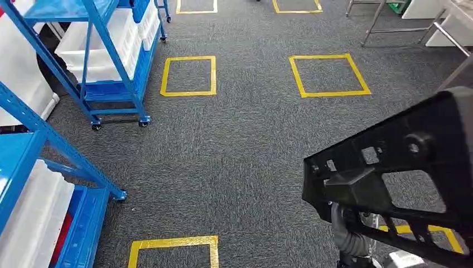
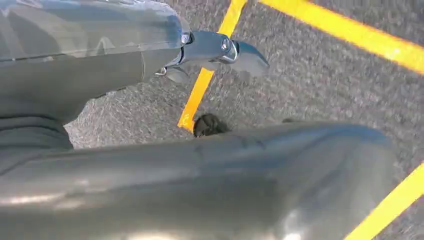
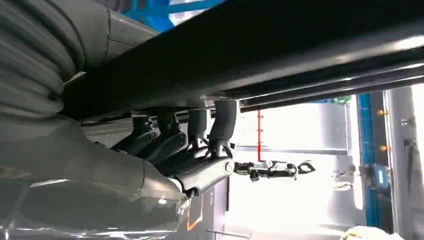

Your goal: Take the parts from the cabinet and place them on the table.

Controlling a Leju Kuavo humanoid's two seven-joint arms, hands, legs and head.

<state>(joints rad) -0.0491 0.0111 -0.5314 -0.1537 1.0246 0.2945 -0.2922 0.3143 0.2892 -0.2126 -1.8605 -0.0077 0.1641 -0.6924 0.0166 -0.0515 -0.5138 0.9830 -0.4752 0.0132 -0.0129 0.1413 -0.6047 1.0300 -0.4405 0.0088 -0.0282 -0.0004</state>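
1. the black plastic part [image 1: 401, 162], a long frame with cut-out windows and ribs, is held up in the air at the lower right of the head view, above the grey carpet [image 1: 245, 145].
2. the right hand [image 3: 185, 145] grasps it from below: in the right wrist view its dark fingers [image 3: 220, 120] hook up around a black bar of the part [image 3: 280, 45], and in the head view the grey ribbed wrist cover [image 1: 348, 237] sits just under the part's left end.
3. the left hand [image 2: 220, 52] hangs over the carpet in the left wrist view; a finger [image 2: 247, 57] sticks out straight with nothing in it, but the rest of the hand is hidden, so i cannot tell whether it is spread or clenched.
4. yellow tape squares [image 1: 329, 74] mark the carpet ahead and near the robot.
5. at the left stand blue wheeled racks [image 1: 114, 61] carrying white bins [image 1: 100, 47] and blue bins.
6. at the far upper right are the metal legs of a table [image 1: 385, 22].
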